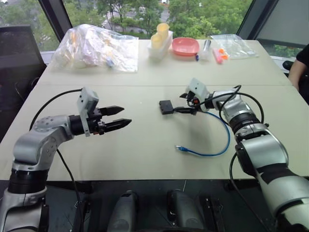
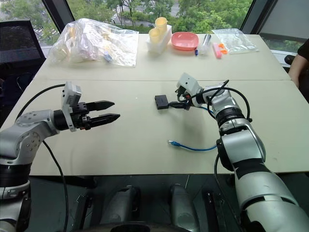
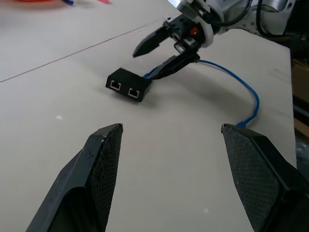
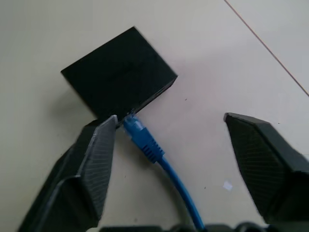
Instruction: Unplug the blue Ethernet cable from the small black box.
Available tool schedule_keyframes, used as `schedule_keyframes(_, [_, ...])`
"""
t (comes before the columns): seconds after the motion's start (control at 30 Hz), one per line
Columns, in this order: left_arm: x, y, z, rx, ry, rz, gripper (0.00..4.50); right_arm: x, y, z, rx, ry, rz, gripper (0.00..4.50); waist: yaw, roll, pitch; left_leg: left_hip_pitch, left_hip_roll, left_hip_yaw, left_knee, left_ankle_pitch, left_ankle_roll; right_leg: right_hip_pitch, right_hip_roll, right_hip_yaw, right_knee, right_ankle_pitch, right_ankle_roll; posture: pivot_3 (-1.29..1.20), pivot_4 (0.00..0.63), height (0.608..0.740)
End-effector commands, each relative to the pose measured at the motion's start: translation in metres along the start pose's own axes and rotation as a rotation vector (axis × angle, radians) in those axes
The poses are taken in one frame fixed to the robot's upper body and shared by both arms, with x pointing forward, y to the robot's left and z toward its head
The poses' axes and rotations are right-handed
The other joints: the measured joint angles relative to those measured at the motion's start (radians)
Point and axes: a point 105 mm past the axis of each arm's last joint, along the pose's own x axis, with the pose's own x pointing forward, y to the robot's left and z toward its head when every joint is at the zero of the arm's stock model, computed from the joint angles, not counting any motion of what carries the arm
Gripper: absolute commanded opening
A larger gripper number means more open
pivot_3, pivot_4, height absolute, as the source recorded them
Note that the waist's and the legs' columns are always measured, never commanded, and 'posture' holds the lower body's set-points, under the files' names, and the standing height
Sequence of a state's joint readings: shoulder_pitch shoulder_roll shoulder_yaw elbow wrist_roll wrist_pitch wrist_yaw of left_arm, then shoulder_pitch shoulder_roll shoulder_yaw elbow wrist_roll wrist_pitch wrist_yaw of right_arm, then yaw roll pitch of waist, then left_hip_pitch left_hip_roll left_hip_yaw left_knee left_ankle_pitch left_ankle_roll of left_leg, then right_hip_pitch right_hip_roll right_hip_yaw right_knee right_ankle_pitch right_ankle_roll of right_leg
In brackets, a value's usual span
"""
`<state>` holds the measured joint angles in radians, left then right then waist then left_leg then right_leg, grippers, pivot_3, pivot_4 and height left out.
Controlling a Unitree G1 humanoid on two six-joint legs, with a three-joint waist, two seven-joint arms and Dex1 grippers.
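Observation:
The small black box [image 1: 166,107] [image 3: 128,86] lies flat near the middle of the table, its two port openings facing my left gripper. The blue Ethernet cable [image 4: 145,140] is plugged into the box's other side. From there it curves across the table [image 1: 223,140] to a loose plug [image 1: 179,148]. My right gripper [image 4: 170,120] is open and straddles the cable's blue plug right at the box, with one finger [image 4: 94,154] close beside it. My left gripper [image 1: 126,116] hovers open and empty, well to the left of the box.
Along the far edge sit a crumpled clear plastic bag [image 1: 96,46], yellow cups in a white holder [image 1: 161,38], a pink bowl [image 1: 186,46] and a small clear bag [image 1: 234,46]. A person's arm [image 1: 297,67] shows at the right edge.

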<state>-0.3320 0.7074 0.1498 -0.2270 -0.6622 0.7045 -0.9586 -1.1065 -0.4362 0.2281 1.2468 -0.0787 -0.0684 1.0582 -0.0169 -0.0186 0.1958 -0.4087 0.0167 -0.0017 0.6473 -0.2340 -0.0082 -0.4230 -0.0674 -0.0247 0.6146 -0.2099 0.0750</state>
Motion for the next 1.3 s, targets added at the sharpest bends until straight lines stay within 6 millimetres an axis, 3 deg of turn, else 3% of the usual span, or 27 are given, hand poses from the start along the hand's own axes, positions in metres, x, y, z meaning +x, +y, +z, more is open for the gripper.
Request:
schedule_keyframes(0.03, [-0.006,-0.002,0.013,0.037,-0.038,0.020,3.38,-0.003,0.001,0.000,0.037,-0.018,0.024,2.98,-0.002,0.001,0.001,0.000,0.000,0.001,0.000,0.000,0.000,-0.001,0.000,0.002,0.001,0.000,0.000,0.00,0.150,0.740])
schedule_keyframes(0.17, [-0.004,-0.001,0.012,0.037,-0.038,0.026,3.38,0.002,0.006,-0.011,0.025,0.015,0.027,2.98,-0.003,0.001,0.000,0.001,0.000,0.002,0.000,0.001,-0.001,-0.001,0.001,0.003,0.002,0.001,0.000,0.00,0.150,0.740])
schedule_keyframes(0.37, [0.002,0.004,0.013,0.038,-0.040,0.022,3.38,0.016,0.006,0.006,0.048,-0.069,-0.032,2.98,-0.011,0.001,0.000,0.002,0.001,0.005,0.000,0.001,-0.001,-0.002,0.002,0.006,0.003,0.001,-0.001,0.00,0.150,0.740])
schedule_keyframes(0.53, [0.007,0.005,0.009,0.051,-0.026,0.015,3.38,0.029,0.015,0.006,0.003,-0.029,-0.012,2.98,-0.031,0.000,0.000,0.004,0.001,0.007,0.000,0.001,-0.001,-0.001,0.003,0.010,0.006,0.001,-0.001,0.00,0.150,0.740])
schedule_keyframes(0.63, [0.006,0.005,0.007,0.050,-0.019,0.019,3.38,0.030,0.018,0.003,-0.035,-0.010,0.011,2.09,-0.032,0.000,0.000,0.006,0.002,0.009,0.000,0.001,-0.001,-0.002,0.004,0.012,0.006,0.001,-0.001,0.00,0.150,0.740])
schedule_keyframes(0.77, [0.006,0.005,0.003,0.043,-0.012,0.018,3.38,0.031,0.025,0.005,-0.079,-0.028,0.050,0.07,-0.029,0.000,0.000,0.007,0.003,0.011,0.000,0.001,-0.001,-0.001,0.004,0.013,0.007,0.001,-0.001,0.00,0.150,0.740])
schedule_keyframes(0.87, [0.008,0.008,0.000,0.037,-0.007,0.014,3.38,0.031,0.024,0.008,-0.144,-0.034,0.037,0.02,-0.029,0.000,0.000,0.008,0.003,0.013,0.000,0.001,-0.001,-0.001,0.004,0.015,0.007,0.001,-0.001,0.00,0.150,0.740])
schedule_keyframes(0.97, [0.011,0.016,-0.002,0.034,-0.002,0.022,3.38,0.027,0.016,0.020,-0.278,-0.076,-0.045,0.02,-0.029,0.000,0.000,0.009,0.003,0.016,-0.001,0.001,-0.001,-0.002,0.005,0.017,0.008,0.001,-0.001,0.00,0.150,0.740])
schedule_keyframes(1.07, [0.014,0.036,0.004,-0.004,-0.039,0.049,3.38,0.012,0.003,0.049,-0.549,-0.170,-0.248,0.02,-0.024,-0.001,0.000,0.009,0.004,0.019,0.000,0.001,-0.001,-0.004,0.005,0.018,0.009,0.001,-0.001,0.00,0.150,0.740])
schedule_keyframes(1.2, [0.039,0.068,0.040,-0.140,-0.200,0.041,3.38,-0.023,0.007,0.086,-0.810,-0.309,-0.471,0.02,-0.003,-0.001,0.001,0.002,0.003,0.020,0.002,0.001,-0.001,-0.011,0.004,0.019,0.011,0.001,0.000,0.00,0.150,0.740])
schedule_keyframes(1.3, [0.058,0.075,0.054,-0.212,-0.259,-0.026,3.38,-0.035,0.015,0.094,-0.943,-0.314,-0.559,0.02,0.000,-0.001,0.001,0.000,0.002,0.021,0.002,0.001,-0.001,-0.013,0.004,0.020,0.011,0.002,0.005,0.00,0.150,0.740])
